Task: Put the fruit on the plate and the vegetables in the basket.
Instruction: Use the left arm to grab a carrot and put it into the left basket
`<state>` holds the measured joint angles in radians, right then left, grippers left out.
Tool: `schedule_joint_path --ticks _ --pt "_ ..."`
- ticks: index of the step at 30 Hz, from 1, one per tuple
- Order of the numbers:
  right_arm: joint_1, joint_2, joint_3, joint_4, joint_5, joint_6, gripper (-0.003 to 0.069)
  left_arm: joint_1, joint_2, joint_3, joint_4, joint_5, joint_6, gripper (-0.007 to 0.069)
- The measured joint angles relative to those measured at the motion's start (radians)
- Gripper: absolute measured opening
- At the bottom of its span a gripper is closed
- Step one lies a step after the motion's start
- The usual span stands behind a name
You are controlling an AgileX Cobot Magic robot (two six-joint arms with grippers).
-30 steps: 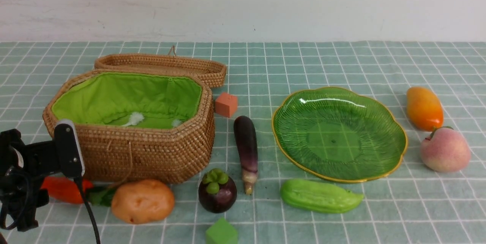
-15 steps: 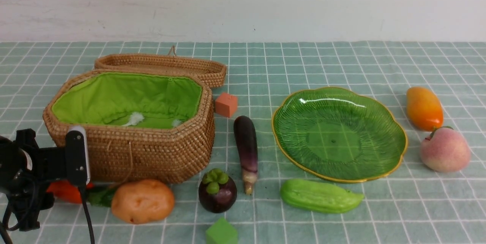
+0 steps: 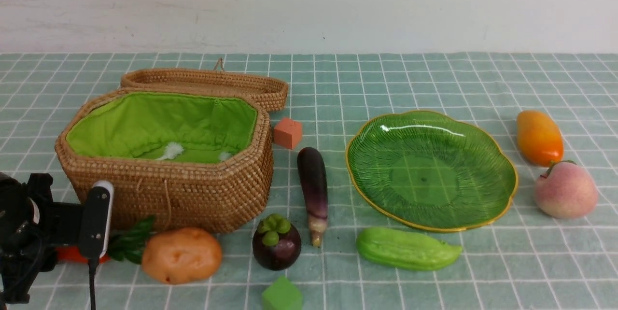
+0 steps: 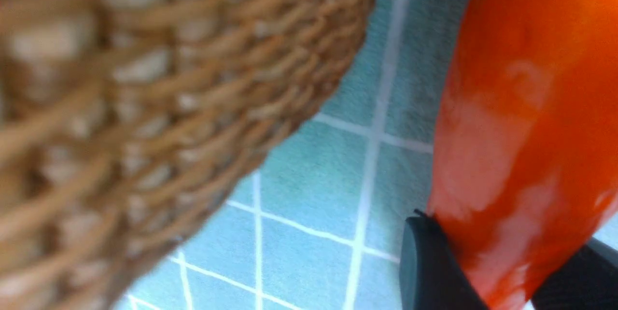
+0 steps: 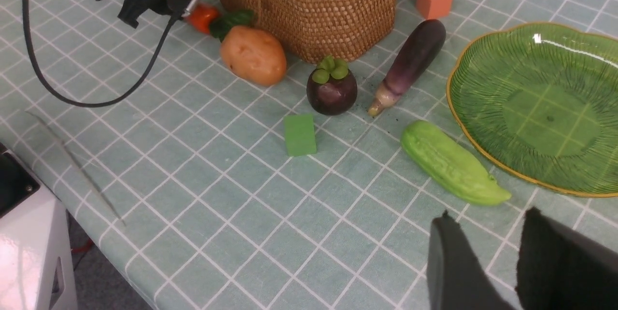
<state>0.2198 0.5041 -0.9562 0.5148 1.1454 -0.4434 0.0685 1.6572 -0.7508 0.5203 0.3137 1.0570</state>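
My left gripper (image 4: 502, 237) is shut on the red-orange carrot (image 4: 521, 107), a dark finger pressing each side, close beside the basket (image 3: 193, 194). In the front view only a bit of the carrot (image 3: 72, 254) shows behind my left wrist, its leaves (image 3: 128, 242) tilted up. The potato (image 3: 181, 254), mangosteen (image 3: 276, 242), eggplant (image 3: 314, 189) and gourd (image 3: 405, 249) lie on the cloth in front of the basket and the plate (image 3: 429, 170). Right of the plate lie the mango (image 3: 539, 137) and peach (image 3: 566, 189). My right gripper (image 5: 488, 218) hangs open and empty near the gourd (image 5: 454, 165).
The basket's wicker lid (image 3: 207, 83) lies open behind it. An orange cube (image 3: 288, 132) sits by the basket's right corner and a green cube (image 3: 281, 295) near the front edge. The left arm's cable (image 5: 72, 97) trails across the cloth.
My left arm has dropped lower and closed on the carrot. The carrot's leaves have swung up off the cloth. Everything else stays put.
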Motion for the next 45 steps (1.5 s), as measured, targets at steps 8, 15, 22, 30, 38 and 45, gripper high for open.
schedule_joint_path --ticks 8,15,22,30,38,45 --pt "0.0 0.0 0.0 0.0 0.0 0.0 0.0221 0.0 -0.074 0.0 -0.093 0.092 0.006 0.0253" --pt "0.0 0.0 0.0 0.0 0.001 0.0 0.0223 0.0 -0.132 0.025 -0.197 0.15 0.016 0.0253" --pt "0.0 0.0 0.0 0.0 0.001 0.0 0.0223 0.0 -0.137 0.106 -0.239 0.132 0.064 0.0253" --pt "0.0 0.0 0.0 0.0 0.003 0.0 0.0223 0.0 -0.137 0.116 -0.333 0.039 0.073 0.0251" --pt "0.0 0.0 0.0 0.001 0.004 0.0 0.0224 0.0 -0.107 0.116 -0.35 0.003 0.073 0.0328" --pt "0.0 0.0 0.0 0.003 0.004 0.0 0.0224 0.0 -0.092 0.115 -0.35 -0.049 0.074 0.0248"
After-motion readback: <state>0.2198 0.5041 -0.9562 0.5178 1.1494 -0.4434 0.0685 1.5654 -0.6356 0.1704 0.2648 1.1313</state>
